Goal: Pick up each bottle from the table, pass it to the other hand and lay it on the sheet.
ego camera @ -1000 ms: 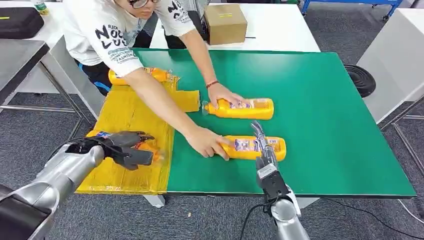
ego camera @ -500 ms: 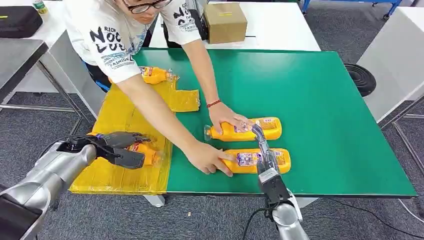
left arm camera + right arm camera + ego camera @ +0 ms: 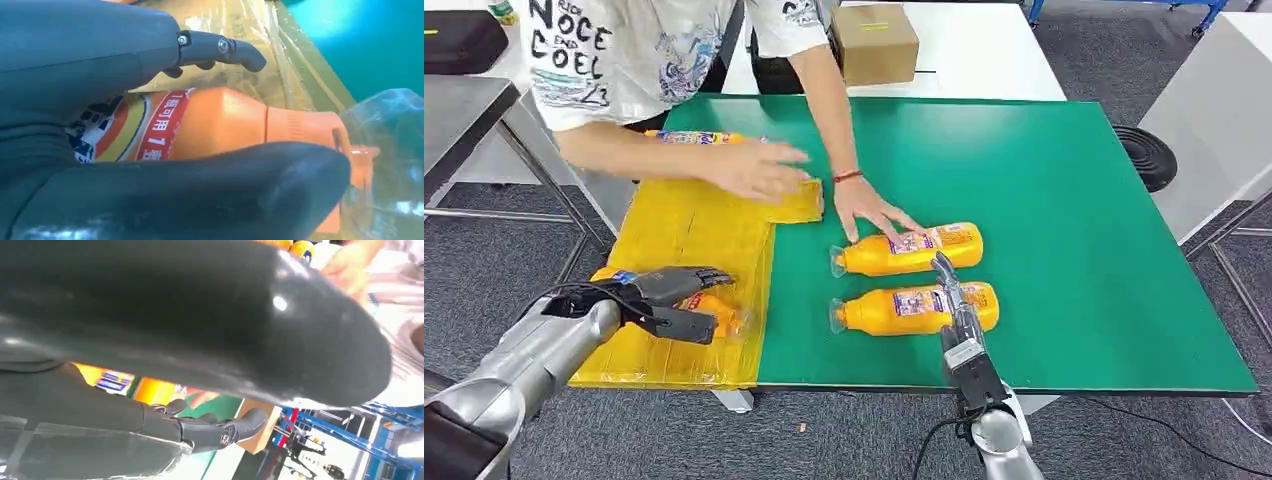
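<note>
My left hand (image 3: 672,300) sits low over the near end of the yellow sheet (image 3: 679,235), fingers (image 3: 220,47) and thumb open on either side of an orange bottle (image 3: 220,122). Its body lies by my palm and its capped end pokes out past my fingertips, over the sheet's crinkled plastic.

My right hand (image 3: 954,300) is raised over the near edge of the green table (image 3: 1074,200), seen edge-on, just above the nearer of two bottles. From the wrist, the fingers (image 3: 220,430) curl loosely with nothing between them and the thumb; how far apart they stand I cannot tell.

That near bottle (image 3: 914,308) lies on its side on the table, cap toward the sheet. Just beyond it, a second bottle (image 3: 909,250) lies parallel, with a person's hand (image 3: 869,208) touching it near the cap end. The person's other hand (image 3: 759,168) moves over the far part of the sheet, and a further bottle (image 3: 694,137) lies beyond, partly hidden by that arm. A cardboard box (image 3: 874,45) stands on the white table behind.
</note>
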### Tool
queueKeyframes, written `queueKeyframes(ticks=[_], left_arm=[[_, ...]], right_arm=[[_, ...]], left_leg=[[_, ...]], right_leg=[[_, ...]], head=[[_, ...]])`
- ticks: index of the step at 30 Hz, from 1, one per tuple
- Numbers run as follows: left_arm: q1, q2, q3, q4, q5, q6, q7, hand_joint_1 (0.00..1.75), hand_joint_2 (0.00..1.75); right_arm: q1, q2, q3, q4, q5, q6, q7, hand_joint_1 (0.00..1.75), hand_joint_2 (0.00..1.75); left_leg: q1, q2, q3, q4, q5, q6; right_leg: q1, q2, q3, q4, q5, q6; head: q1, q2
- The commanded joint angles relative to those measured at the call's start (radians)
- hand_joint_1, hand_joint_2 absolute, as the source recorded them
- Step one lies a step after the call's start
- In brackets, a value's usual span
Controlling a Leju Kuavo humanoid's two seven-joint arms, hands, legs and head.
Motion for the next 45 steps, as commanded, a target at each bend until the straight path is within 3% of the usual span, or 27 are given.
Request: queueKeyframes(ticks=[1, 15, 17, 18, 21, 23, 28, 33, 34, 38, 41, 42, 44, 45], left_arm=[[0.005, 0.012, -0.013, -0.018, 0.01, 0.019, 0.0, 0.0, 0.0], [0.044, -0.019, 0.057, -0.039, 0.048, 0.144, 0.028, 0.0, 0.0], [0.054, -0.023, 0.069, -0.056, 0.047, 0.184, 0.018, 0.0, 0.0], [0.086, -0.041, 0.113, -0.1, 0.046, 0.285, -0.009, 0.0, 0.0], [0.087, -0.047, 0.112, -0.104, 0.043, 0.286, -0.007, 0.0, 0.0], [0.111, -0.054, 0.141, -0.163, 0.021, 0.371, -0.025, 0.0, 0.0], [0.144, -0.049, 0.169, -0.269, -0.004, 0.413, -0.03, 0.0, 0.0], [0.277, -0.013, 0.233, -0.539, -0.05, 0.475, -0.014, 0.0, 0.0], [0.318, -0.014, 0.255, -0.601, -0.046, 0.475, -0.014, 0.0, 1.75], [0.493, -0.039, 0.358, -0.824, 0.01, 0.513, -0.007, 0.0, 1.75], [0.585, -0.073, 0.44, -0.877, 0.08, 0.531, -0.01, 0.0, 1.75], [0.603, -0.082, 0.458, -0.881, 0.09, 0.534, -0.01, 0.0, 1.75], [0.68, -0.152, 0.55, -0.894, 0.121, 0.541, -0.022, 0.0, 1.75], [0.685, -0.154, 0.55, -0.892, 0.119, 0.541, -0.025, 0.0, 1.75]], right_arm=[[-0.024, -0.013, -0.004, 0.021, 0.0, 0.0, 0.01, 0.0, 0.0], [-0.041, -0.013, 0.004, 0.051, 0.003, 0.003, 0.013, 0.0, 0.0], [-0.046, -0.014, 0.007, 0.058, 0.004, 0.004, 0.014, 0.0, 0.0], [-0.051, -0.009, 0.007, 0.058, 0.006, 0.007, 0.02, 0.0, 0.0], [-0.053, -0.008, 0.008, 0.057, 0.007, 0.007, 0.021, 0.0, 0.0], [-0.051, -0.002, 0.004, 0.052, 0.013, 0.011, 0.028, 0.0, 0.0], [-0.055, 0.002, 0.001, 0.053, 0.017, 0.014, 0.032, 0.0, 0.0], [-0.058, -0.001, -0.006, 0.053, 0.039, 0.013, 0.045, 0.0, 0.0], [-0.06, -0.002, -0.006, 0.054, 0.052, 0.008, 0.054, 0.0, 0.0], [-0.098, -0.037, 0.014, 0.088, 0.163, -0.033, 0.138, 0.0, 0.0], [-0.116, -0.065, 0.023, 0.089, 0.244, -0.035, 0.221, 0.0, 0.0], [-0.119, -0.074, 0.028, 0.09, 0.265, -0.03, 0.239, 0.0, 1.75], [-0.143, -0.105, 0.028, 0.087, 0.341, -0.014, 0.308, 0.0, 1.75], [-0.147, -0.108, 0.025, 0.086, 0.342, -0.009, 0.309, 0.0, 1.75]], left_leg=[[0.0, 0.001, 0.001, 0.0, 0.0, 0.0], [0.001, 0.002, 0.002, 0.0, -0.001, 0.0], [0.0, 0.001, 0.0, 0.0, -0.001, 0.0], [0.0, 0.001, 0.002, -0.001, -0.001, 0.0], [0.0, 0.001, 0.0, 0.0, -0.001, 0.0], [0.0, 0.0, 0.0, 0.0, -0.001, 0.0], [0.0, 0.0, 0.0, 0.0, -0.001, 0.0], [0.0, 0.003, -0.001, 0.0, -0.001, 0.0], [0.0, 0.004, 0.001, -0.001, -0.002, 0.0], [0.0, 0.006, 0.001, -0.001, -0.003, 0.0], [0.0, 0.005, -0.001, 0.0, -0.002, 0.0], [0.0, 0.007, 0.001, -0.001, -0.003, 0.0], [-0.001, 0.007, 0.001, -0.001, -0.003, 0.0], [-0.001, 0.005, -0.002, -0.001, -0.002, 0.0]], right_leg=[[0.0, 0.0, 0.001, 0.0, 0.0, -0.001], [0.001, 0.001, 0.002, -0.001, 0.0, -0.003], [0.001, 0.0, 0.001, -0.001, 0.0, -0.002], [0.001, 0.0, 0.002, -0.001, -0.001, -0.003], [0.001, 0.0, 0.0, -0.001, 0.0, -0.002], [0.001, -0.001, 0.0, -0.001, 0.0, -0.002], [0.001, -0.001, 0.0, -0.001, -0.001, -0.002], [0.001, 0.002, -0.001, -0.001, 0.0, -0.002], [0.001, 0.002, 0.0, -0.001, -0.001, -0.002], [0.0, 0.004, 0.0, -0.002, -0.001, -0.002], [0.0, 0.004, -0.002, -0.001, 0.0, -0.001], [0.0, 0.005, 0.0, -0.002, 0.0, -0.002], [0.0, 0.006, -0.001, -0.003, 0.0, -0.002], [-0.001, 0.004, -0.003, -0.002, 0.0, -0.001]], head=[[0.0, 0.0], [0.0, 0.0], [0.0, 0.0], [0.0, 0.0], [0.0, 0.0], [0.0, 0.0], [0.0, 0.0], [0.0, 0.0], [0.0, 0.0], [0.0, 0.0], [0.0, 0.0], [0.0, 0.0], [-0.001, 0.0], [0.0, 0.0]])
